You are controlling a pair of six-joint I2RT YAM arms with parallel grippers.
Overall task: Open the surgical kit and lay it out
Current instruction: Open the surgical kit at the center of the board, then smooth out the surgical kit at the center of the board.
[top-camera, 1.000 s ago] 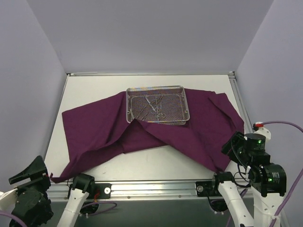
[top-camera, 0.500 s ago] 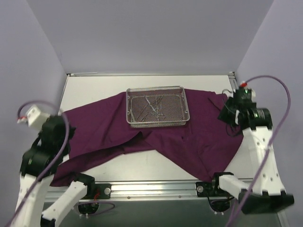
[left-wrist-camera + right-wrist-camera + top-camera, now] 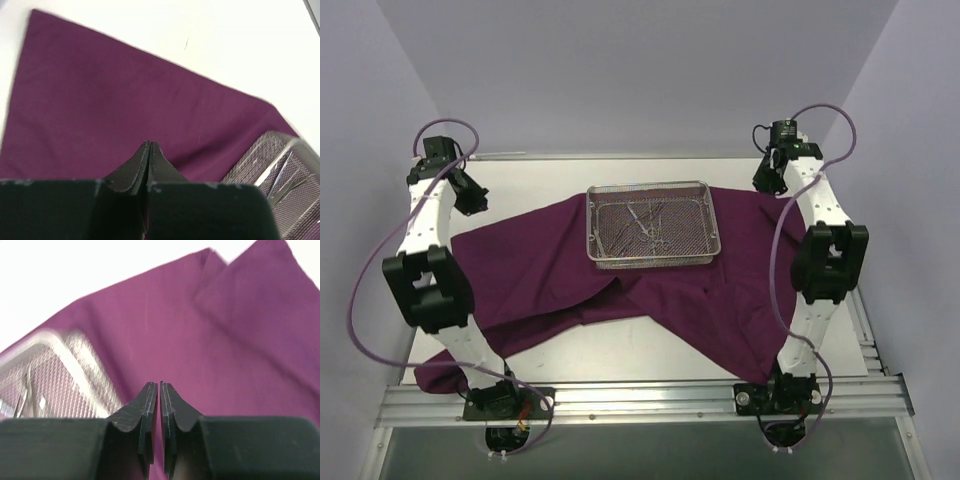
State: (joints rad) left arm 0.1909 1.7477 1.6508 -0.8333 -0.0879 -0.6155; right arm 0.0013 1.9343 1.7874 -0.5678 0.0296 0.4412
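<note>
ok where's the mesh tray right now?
Top view: the mesh tray sits centre frame, on the far half of the purple cloth, instruments inside.

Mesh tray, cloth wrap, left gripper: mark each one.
mesh tray (image 3: 650, 259): top external view, near wall.
cloth wrap (image 3: 530, 265): top external view, flat left portion.
left gripper (image 3: 150, 145): left wrist view, tips of the closed fingers.

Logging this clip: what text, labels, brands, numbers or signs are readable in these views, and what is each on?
None. No words, numbers or markings can be read on the purple cloth, the mesh tray, the instruments, the table, the left arm or the right arm in any view.
</note>
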